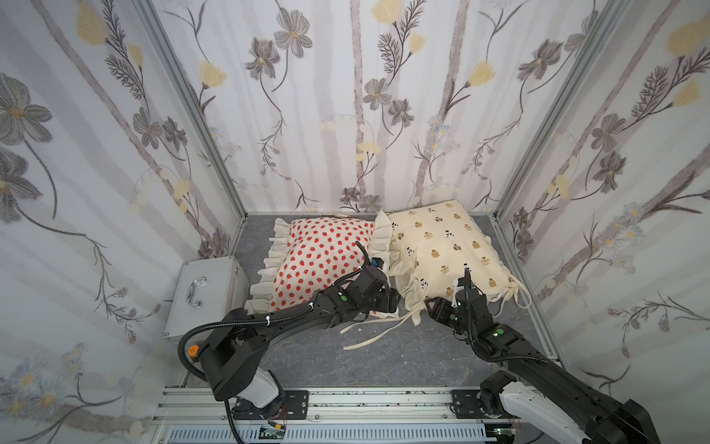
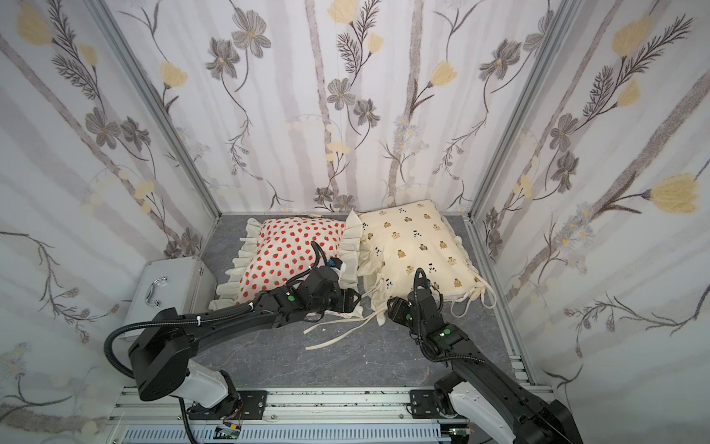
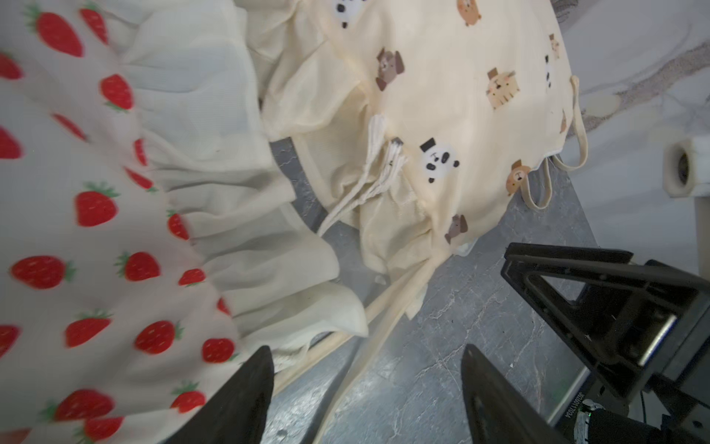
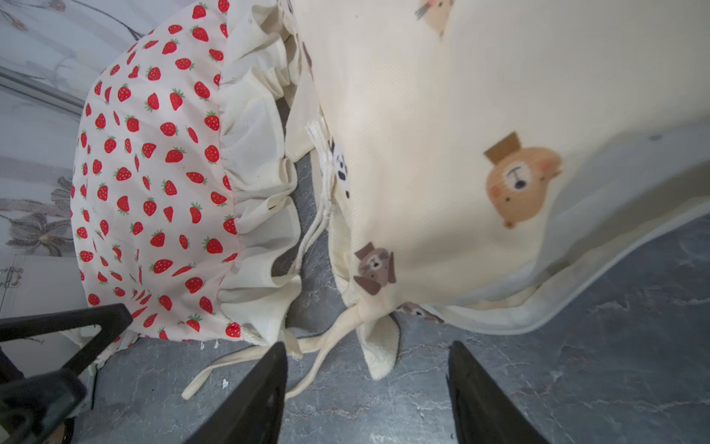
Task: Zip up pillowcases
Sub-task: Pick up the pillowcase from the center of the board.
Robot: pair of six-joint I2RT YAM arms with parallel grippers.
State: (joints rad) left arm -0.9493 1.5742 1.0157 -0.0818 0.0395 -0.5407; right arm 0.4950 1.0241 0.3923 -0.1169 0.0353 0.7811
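Observation:
Two stuffed pillowcases lie side by side at the back of the grey floor. The strawberry pillowcase is on the left and the bear pillowcase on the right. My left gripper hovers open at the strawberry case's near right corner, over bare floor and a loose cream tie. My right gripper is open at the bear case's near left corner, with nothing between its fingers. No zipper shows clearly.
A silver metal case with a handle stands at the left wall. Cream ties trail over the floor between the grippers. Floral walls close three sides. An aluminium rail carrying the arm bases runs along the front.

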